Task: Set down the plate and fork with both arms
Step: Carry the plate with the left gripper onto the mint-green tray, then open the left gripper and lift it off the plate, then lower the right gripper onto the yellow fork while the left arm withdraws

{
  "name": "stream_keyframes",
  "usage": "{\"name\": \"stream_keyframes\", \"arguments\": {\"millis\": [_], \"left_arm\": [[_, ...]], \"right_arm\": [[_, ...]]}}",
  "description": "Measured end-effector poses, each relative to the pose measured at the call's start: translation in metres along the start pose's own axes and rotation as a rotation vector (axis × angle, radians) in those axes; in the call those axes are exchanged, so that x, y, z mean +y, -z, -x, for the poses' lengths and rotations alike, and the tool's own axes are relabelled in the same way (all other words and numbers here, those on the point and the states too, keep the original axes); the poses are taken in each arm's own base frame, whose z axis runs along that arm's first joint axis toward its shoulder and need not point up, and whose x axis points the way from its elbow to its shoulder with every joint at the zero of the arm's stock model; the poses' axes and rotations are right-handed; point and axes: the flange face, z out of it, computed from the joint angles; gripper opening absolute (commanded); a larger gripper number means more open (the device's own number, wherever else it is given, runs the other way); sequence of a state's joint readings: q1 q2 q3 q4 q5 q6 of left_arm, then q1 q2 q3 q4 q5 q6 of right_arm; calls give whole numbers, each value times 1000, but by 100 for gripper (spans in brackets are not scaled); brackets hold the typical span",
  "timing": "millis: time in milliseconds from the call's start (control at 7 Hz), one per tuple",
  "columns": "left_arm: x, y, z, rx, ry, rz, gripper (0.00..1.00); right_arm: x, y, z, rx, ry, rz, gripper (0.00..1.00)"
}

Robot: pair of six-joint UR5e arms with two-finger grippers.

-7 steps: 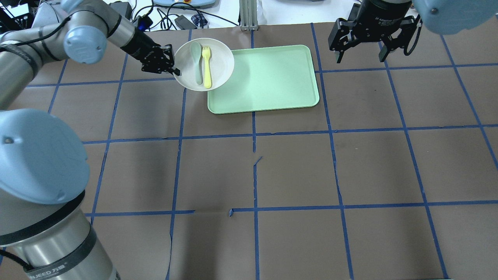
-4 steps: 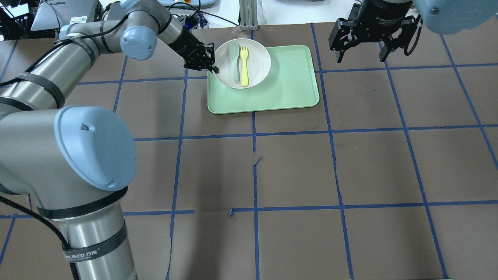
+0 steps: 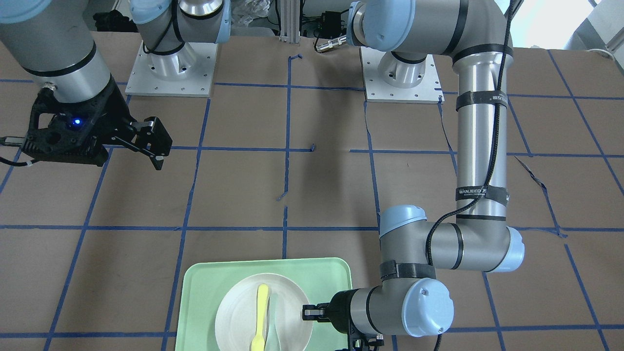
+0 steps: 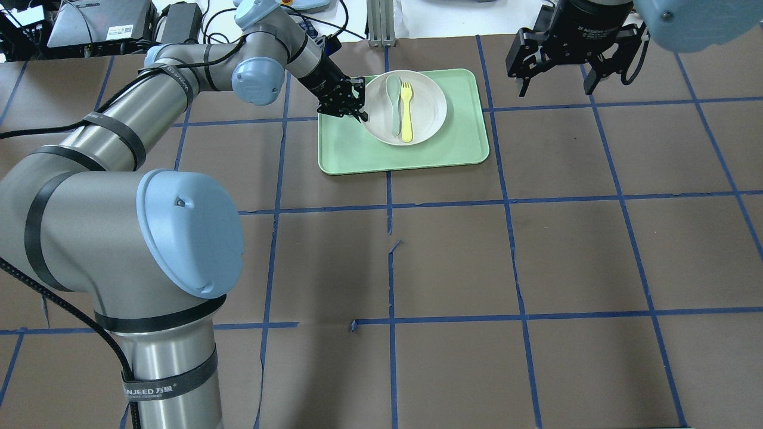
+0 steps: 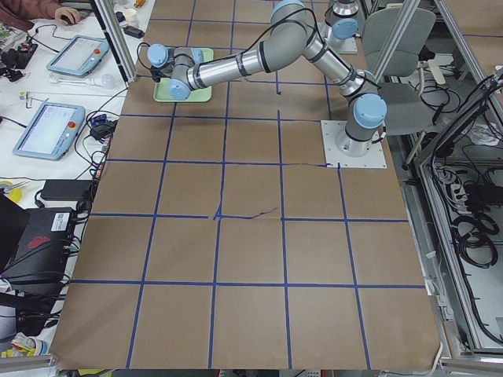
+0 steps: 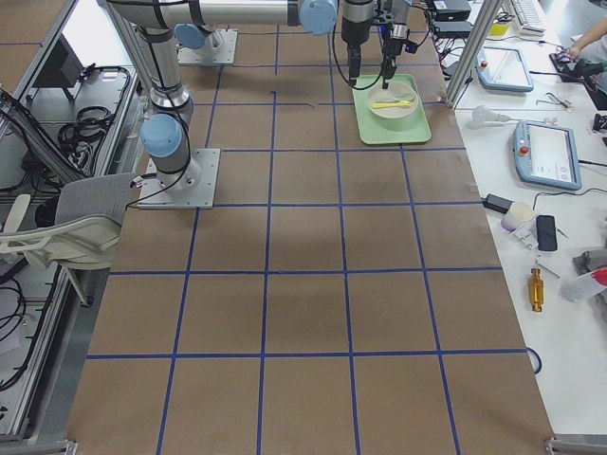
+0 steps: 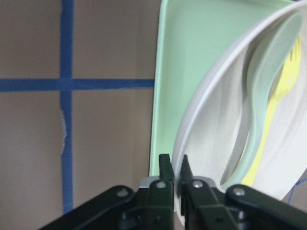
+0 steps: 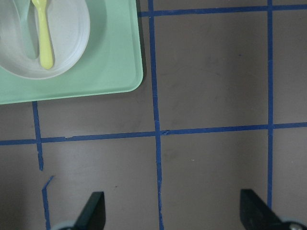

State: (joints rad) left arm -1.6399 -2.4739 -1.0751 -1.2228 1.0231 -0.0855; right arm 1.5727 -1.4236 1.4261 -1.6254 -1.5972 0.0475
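Observation:
The off-white plate (image 4: 430, 107) is over the far middle of the mint-green tray (image 4: 453, 140). I cannot tell if it rests on the tray. The yellow fork (image 4: 406, 116) lies in the plate beside a grey-green spoon (image 4: 394, 98). My left gripper (image 4: 357, 113) is shut on the plate's left rim; the left wrist view shows its fingers (image 7: 166, 175) pinching the rim (image 7: 204, 127). My right gripper (image 4: 555, 89) is open and empty, high to the right of the tray. The right wrist view shows the plate (image 8: 67, 45) and fork (image 8: 42, 33) at top left.
The brown table cover (image 4: 453, 256) has a grid of blue tape lines. Cables and devices lie past the far edge (image 4: 179, 18). In the front-facing view the left arm's elbow (image 3: 477, 248) reaches over the table beside the tray (image 3: 204, 282).
My left arm has carried the plate with fork and spoon rightward, from the tray's left edge to over the tray's far middle. The right gripper has stayed put and open.

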Motion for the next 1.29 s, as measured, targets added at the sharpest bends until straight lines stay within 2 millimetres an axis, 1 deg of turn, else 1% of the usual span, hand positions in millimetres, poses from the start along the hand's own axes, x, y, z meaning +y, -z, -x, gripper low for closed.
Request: {"name": "stream_keyframes", "arguments": {"millis": [143, 286, 429, 571, 714, 857, 1000, 1143, 1286], "left_arm": [[1, -3, -3, 1, -6, 1, 67], [2, -4, -4, 0, -7, 2, 73], [4, -4, -5, -1, -1, 4, 100], [7, 1, -8, -10, 4, 1, 100], [12, 16, -12, -50, 11, 0, 100], [20, 38, -14, -115, 23, 3, 100], [31, 66, -13, -204, 40, 10, 100], [43, 98, -5, -294, 65, 26, 100], [58, 139, 5, -340, 104, 43, 100]], "right_arm": [[0, 3, 0, 2, -3, -4, 100], [-1, 6, 1, -2, -5, -9, 100], [-2, 7, 1, -3, -6, -10, 100], [-4, 6, 2, -2, -6, -8, 100], [-7, 0, 2, 0, -5, 4, 100], [-15, -14, 4, 1, -5, 23, 100], [-28, -30, 7, 1, -8, 16, 100], [-45, -47, 10, 2, -10, -7, 100], [-70, -72, 14, -2, -6, -9, 100]]}}
